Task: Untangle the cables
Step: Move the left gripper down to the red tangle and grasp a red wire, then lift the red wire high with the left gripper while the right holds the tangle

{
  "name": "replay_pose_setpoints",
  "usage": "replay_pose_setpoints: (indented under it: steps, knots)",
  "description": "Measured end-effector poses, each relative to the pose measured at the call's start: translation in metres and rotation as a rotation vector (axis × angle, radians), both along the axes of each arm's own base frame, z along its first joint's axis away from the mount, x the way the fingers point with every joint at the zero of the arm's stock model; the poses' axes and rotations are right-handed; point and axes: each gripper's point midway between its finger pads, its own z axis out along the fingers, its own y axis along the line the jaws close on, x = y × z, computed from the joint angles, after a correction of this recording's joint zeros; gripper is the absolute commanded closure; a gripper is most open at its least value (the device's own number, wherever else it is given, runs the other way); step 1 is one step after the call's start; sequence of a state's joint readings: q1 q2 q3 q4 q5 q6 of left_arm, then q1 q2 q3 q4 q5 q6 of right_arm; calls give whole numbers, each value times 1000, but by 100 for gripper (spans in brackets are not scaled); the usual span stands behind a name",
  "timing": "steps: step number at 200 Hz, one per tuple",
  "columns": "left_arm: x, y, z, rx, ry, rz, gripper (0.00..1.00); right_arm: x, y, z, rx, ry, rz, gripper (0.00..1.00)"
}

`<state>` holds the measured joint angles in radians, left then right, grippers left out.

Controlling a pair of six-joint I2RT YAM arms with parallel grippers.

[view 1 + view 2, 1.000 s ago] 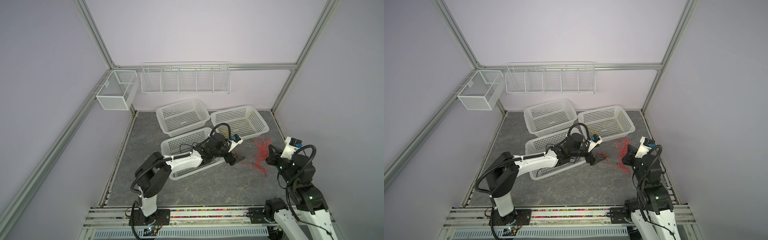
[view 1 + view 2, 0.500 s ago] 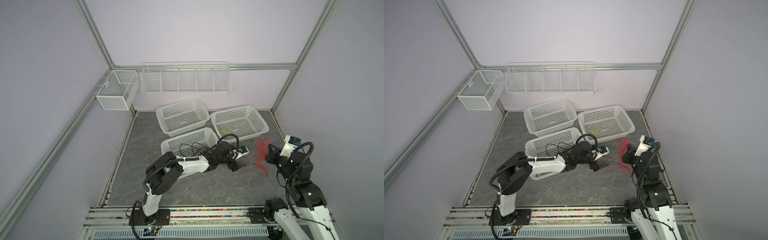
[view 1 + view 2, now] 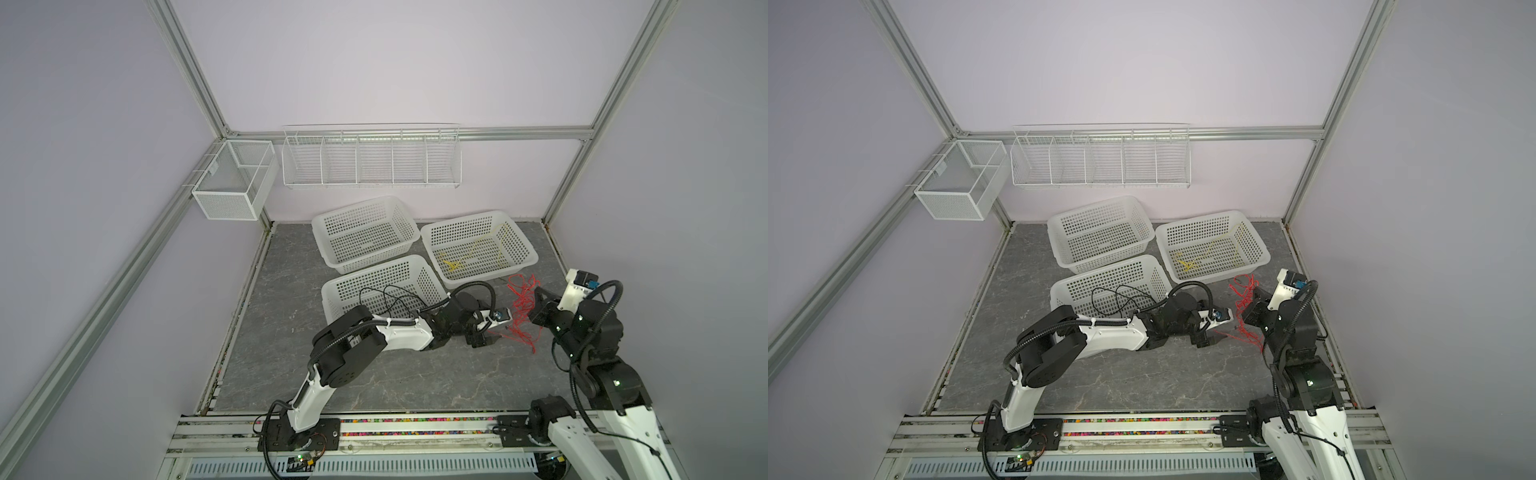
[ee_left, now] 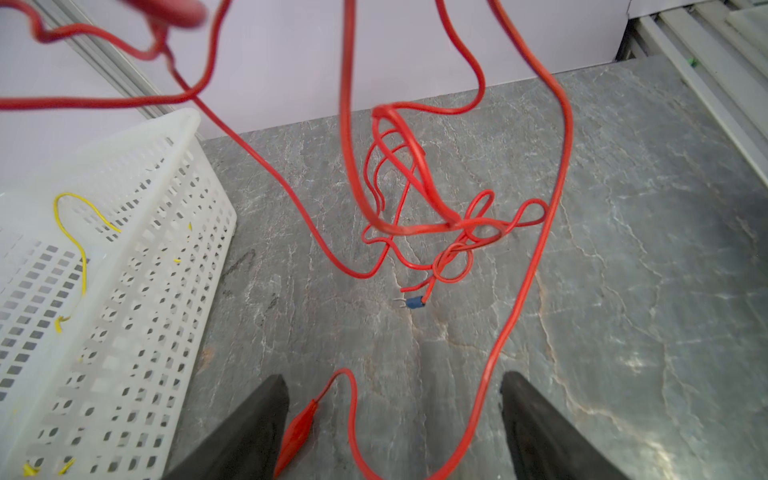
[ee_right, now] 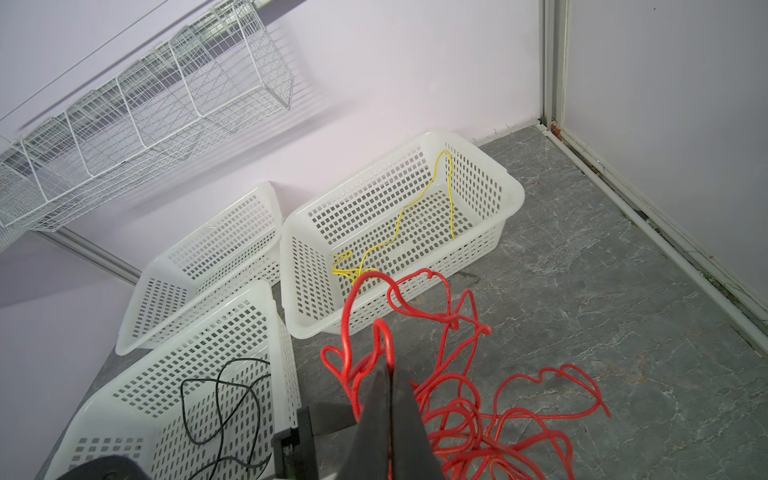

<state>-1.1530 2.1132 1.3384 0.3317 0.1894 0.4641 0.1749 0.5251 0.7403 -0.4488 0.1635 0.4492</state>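
**Left gripper** (image 4: 392,380): jaws well apart, low over the table (image 3: 374,374); a red crocodile clip (image 4: 297,432) and one loose strand lie between them, unclamped.

**Right gripper** (image 5: 390,374): fingers pressed together on a strand of the red cables (image 5: 457,411); the bundle is held raised.

**Red cables** (image 3: 521,307): a tangle between the two grippers, part hanging and part trailing on the table; the knot (image 4: 461,232) lies straight ahead of the left jaws; the strand runs lengthwise away from them; the left arm is nearer the clip end.

**Yellow cables** (image 3: 469,253): in the rear right basket (image 3: 530,253).

**Black cables** (image 3: 386,297): in the near basket (image 3: 332,286).

**Change:** a second ago the left gripper stood beside the near basket, short of the tangle; it has now reached across to the tangle's foot.
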Motion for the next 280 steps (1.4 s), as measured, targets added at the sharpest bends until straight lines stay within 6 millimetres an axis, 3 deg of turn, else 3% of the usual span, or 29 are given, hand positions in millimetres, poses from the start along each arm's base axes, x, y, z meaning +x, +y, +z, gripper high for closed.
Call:
replay_pose_setpoints:
  steps: [23,59,96,116,172,197,223,280]
  knots:
    - [-7,-4,-8,12,-4,-18,25,0,0,1,0,0,0,94]
    - [-13,-7,-15,23,-3,-31,44,1,1,2,1,3,3,94]
    - [-7,-7,-20,23,-1,3,74,1,1,3,2,1,6,94]
    - [-4,-7,-22,21,-1,22,100,-1,1,4,3,-5,6,94]
    - [0,-10,-14,-12,0,46,100,-3,-3,4,-3,-6,-12,94]
    - [-7,-1,-8,-15,17,37,100,0,-6,-4,-13,9,-34,94]
    - [-18,9,27,-56,43,9,100,6,-7,-30,-31,79,-45,94]
    - [-41,37,165,-274,48,-47,100,20,-11,-73,-65,191,-76,94]
